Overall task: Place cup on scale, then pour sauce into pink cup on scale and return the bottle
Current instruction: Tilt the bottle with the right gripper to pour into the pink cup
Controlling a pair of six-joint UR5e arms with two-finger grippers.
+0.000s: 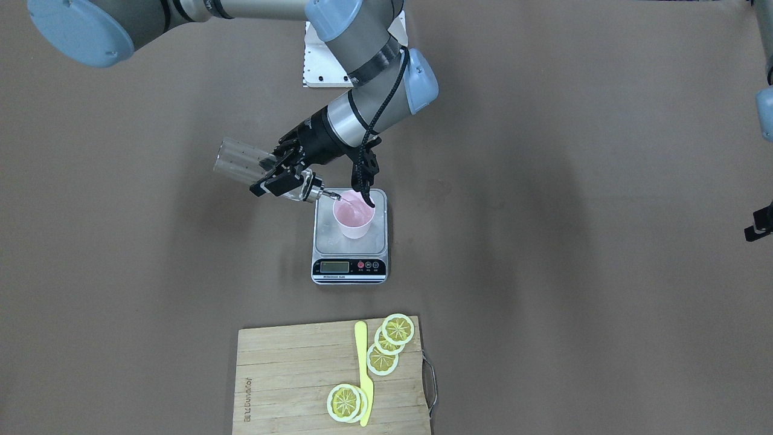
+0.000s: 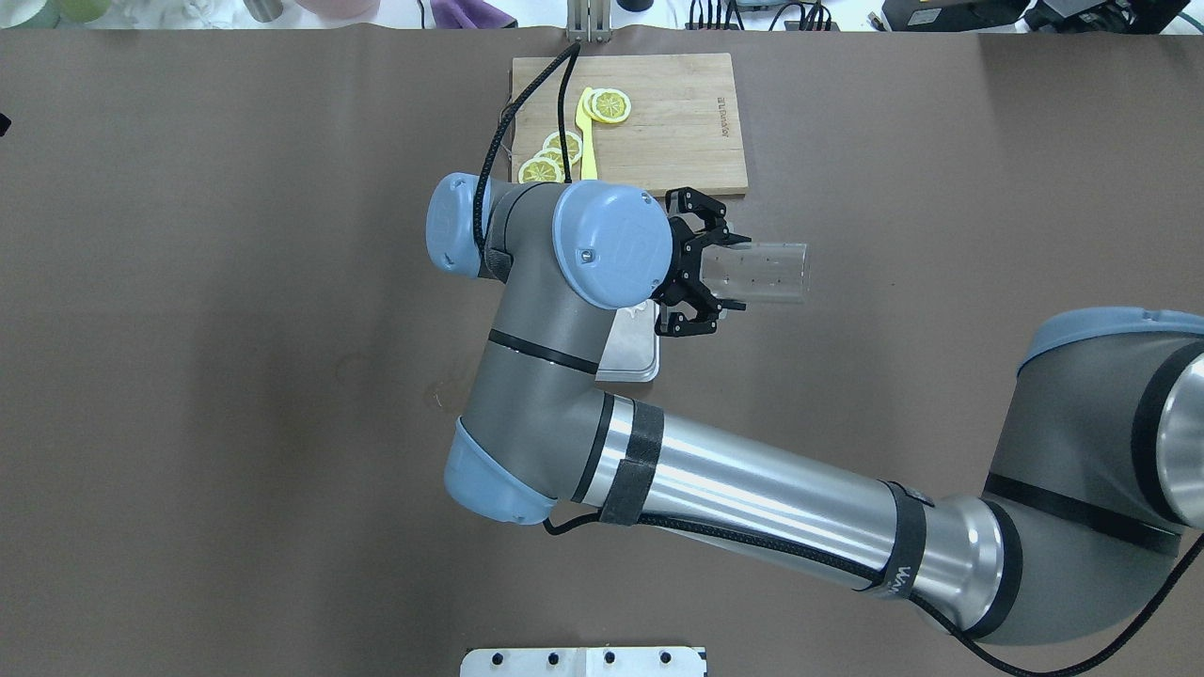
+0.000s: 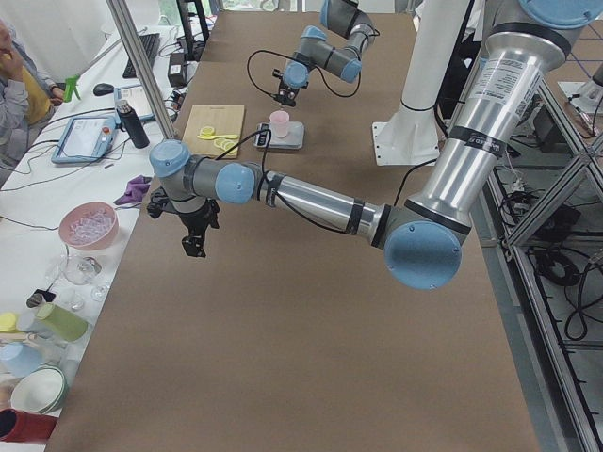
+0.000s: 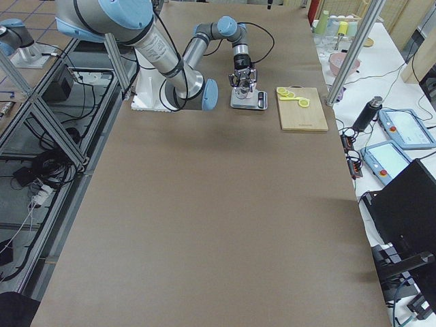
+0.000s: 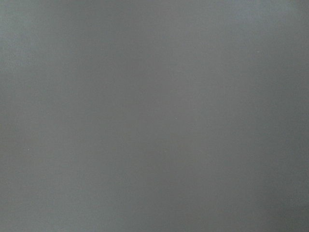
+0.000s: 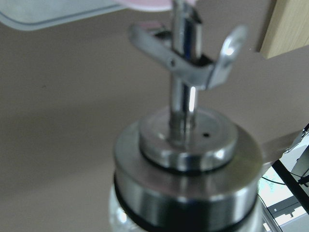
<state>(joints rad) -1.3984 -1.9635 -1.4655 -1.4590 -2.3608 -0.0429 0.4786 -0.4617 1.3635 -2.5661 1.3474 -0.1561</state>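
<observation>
The pink cup (image 1: 353,217) stands upright on the steel platform of the scale (image 1: 326,240). My right gripper (image 1: 275,172) is shut on the clear glass bottle (image 1: 238,162) and holds it tipped, its base raised and its metal pourer (image 1: 315,191) at the cup's rim. The sauce is too clear to see. In the overhead view the right gripper (image 2: 701,273) grips the bottle (image 2: 767,273); the arm hides the cup. The right wrist view shows the metal cap (image 6: 186,145) close up. My left gripper (image 1: 760,226) hangs far off over bare table; its jaws are unclear.
A wooden cutting board (image 1: 290,374) with lemon slices (image 1: 395,332) and a yellow knife (image 1: 364,374) lies beyond the scale. A white mounting plate (image 1: 320,66) sits by the robot's base. Operators' benches with bowls and bottles line the far table edge (image 3: 89,226).
</observation>
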